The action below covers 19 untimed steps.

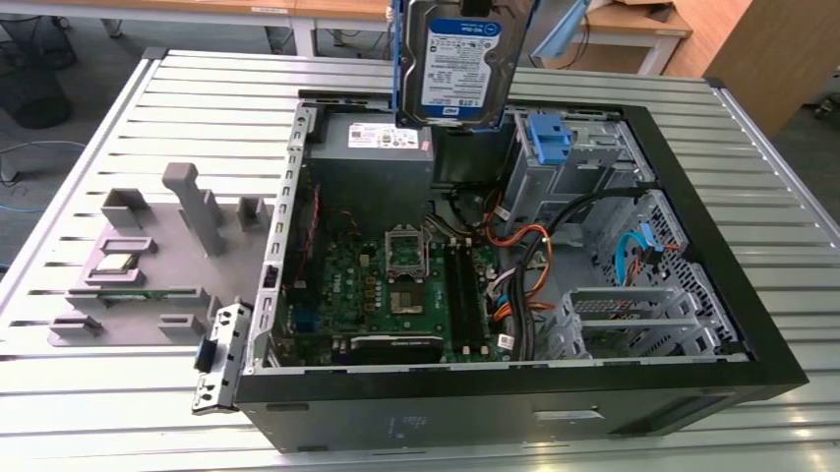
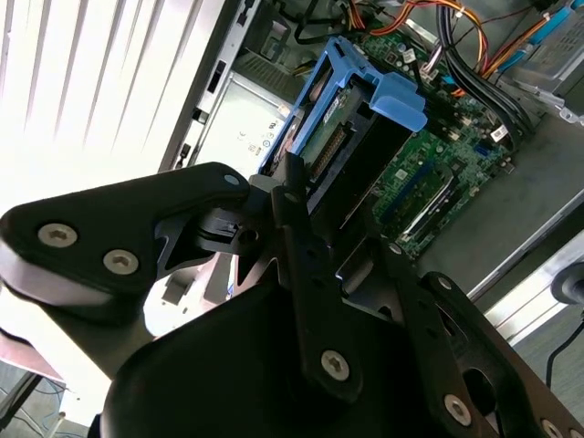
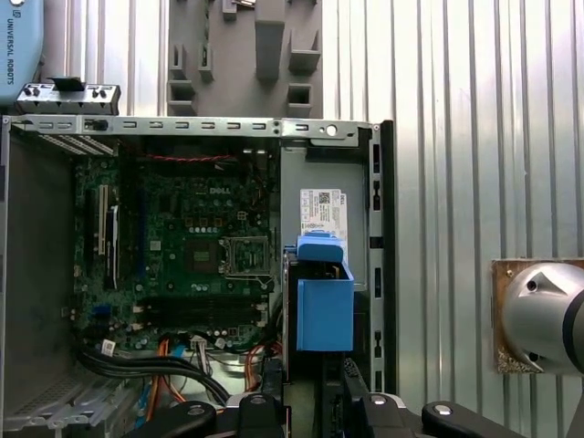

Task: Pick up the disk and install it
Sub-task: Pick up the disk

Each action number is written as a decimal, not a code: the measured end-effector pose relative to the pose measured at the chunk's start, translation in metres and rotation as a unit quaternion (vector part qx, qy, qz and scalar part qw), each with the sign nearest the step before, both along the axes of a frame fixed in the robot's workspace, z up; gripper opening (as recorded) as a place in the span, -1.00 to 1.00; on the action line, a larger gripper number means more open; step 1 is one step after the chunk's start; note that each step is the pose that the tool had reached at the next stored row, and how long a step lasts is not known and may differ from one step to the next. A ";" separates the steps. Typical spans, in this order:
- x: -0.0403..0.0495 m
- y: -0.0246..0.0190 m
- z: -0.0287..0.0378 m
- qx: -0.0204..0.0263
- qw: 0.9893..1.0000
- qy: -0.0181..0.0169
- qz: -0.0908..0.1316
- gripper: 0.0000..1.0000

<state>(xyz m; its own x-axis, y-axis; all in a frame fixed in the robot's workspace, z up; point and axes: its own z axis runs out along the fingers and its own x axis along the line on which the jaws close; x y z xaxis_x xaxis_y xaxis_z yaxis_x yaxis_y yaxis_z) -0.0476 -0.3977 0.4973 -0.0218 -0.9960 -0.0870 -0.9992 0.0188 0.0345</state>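
The disk [image 1: 457,61], upright in its blue caddy with the label facing the exterior view, hung clear above the power-supply [image 1: 374,147] corner of the open computer case [image 1: 525,413], the gripper [image 2: 342,228] jaws clamped on the caddy's sides, the motherboard [image 1: 393,275] lying below.

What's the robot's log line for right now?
gripper: shut on disk | disk: held upright in the air over open computer case | installed: not yet

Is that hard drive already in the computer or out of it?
Out. The disk hangs above the open computer case, clamped in the gripper.
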 end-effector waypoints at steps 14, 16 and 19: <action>0.0000 -0.0069 0.0000 0.000 1.000 0.000 0.000 -0.30; 0.0000 -0.0085 0.0000 0.000 1.000 0.000 0.000 -0.30; 0.0000 -0.0125 0.0000 0.000 1.000 0.000 0.000 -0.30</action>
